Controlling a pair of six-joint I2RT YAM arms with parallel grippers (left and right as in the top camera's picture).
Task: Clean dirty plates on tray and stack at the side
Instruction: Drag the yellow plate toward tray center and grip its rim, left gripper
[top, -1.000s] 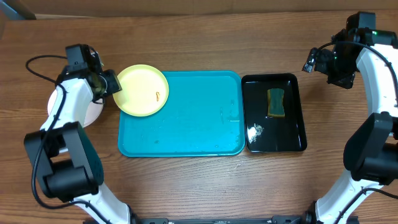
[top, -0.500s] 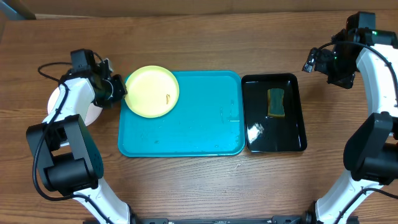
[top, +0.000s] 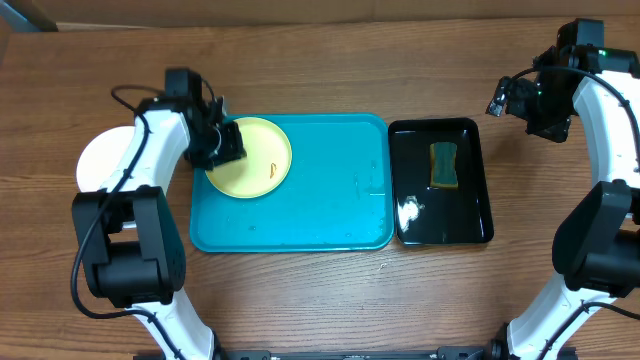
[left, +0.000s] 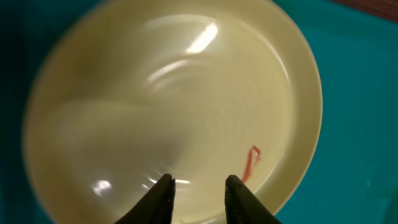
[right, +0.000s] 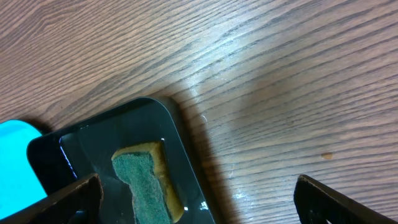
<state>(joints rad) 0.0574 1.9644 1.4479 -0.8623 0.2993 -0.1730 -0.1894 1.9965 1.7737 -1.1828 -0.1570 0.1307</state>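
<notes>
The pale yellow-green plate (top: 258, 160), marked by an orange-brown smear (left: 250, 163), lies in the turquoise tray's (top: 320, 220) far-left corner under the left gripper (left: 199, 190), whose jaws are narrowly parted and empty, while the right gripper (right: 198, 186) hangs with jaws wide over the counter (right: 280, 93) beside the black tray (right: 87, 146).

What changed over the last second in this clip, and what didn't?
The left pincer swung right from beside the blue tray to above the yellow plate, which slid right, further onto the tray. Its jaws stand apart, gripping nothing. The white plate, right pincer, sponge and black tray stayed put.
</notes>
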